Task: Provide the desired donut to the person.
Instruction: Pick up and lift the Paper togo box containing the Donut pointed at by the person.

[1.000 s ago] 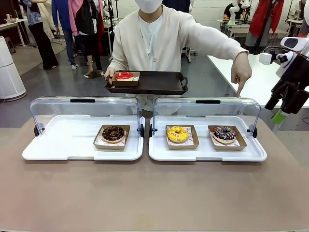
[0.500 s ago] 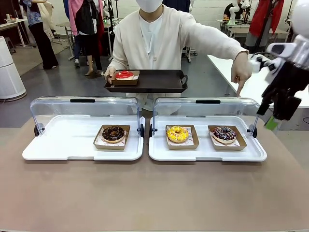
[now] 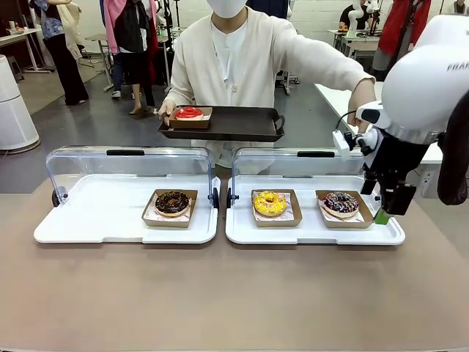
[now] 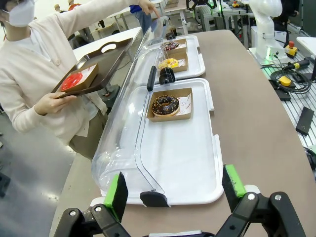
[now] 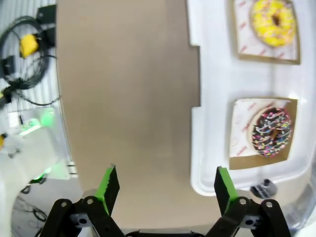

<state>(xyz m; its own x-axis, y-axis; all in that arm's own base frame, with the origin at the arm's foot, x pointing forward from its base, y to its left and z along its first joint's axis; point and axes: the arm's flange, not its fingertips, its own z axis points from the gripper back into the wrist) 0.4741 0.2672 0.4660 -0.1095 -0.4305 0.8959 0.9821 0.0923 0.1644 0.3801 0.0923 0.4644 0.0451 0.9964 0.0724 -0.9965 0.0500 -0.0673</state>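
Observation:
The person (image 3: 234, 59) holds a black serving tray (image 3: 234, 125) with a red donut (image 3: 188, 114) in a paper boat on it. Their other hand (image 3: 364, 94) reaches over the right case, partly behind my right arm. A sprinkled chocolate donut (image 3: 341, 202) and a yellow donut (image 3: 270, 203) lie in the right white tray (image 3: 308, 233). A chocolate donut (image 3: 172, 202) lies in the left white tray (image 3: 95, 220). My right gripper (image 3: 385, 213) points down, open, at that tray's right end beside the sprinkled donut (image 5: 271, 132). My left gripper (image 4: 175, 190) is open and holds nothing.
Both clear lids (image 3: 128, 165) stand raised at the back of the trays. The brown table (image 3: 220, 293) stretches bare in front of them. Cables and a yellow box (image 5: 27, 44) lie off the table's near side. Bystanders (image 3: 124, 37) stand far behind.
My right arm has swung in from the right edge, leftward and down to the right tray's end. It now partly covers the person's pointing hand. The trays and donuts have not moved.

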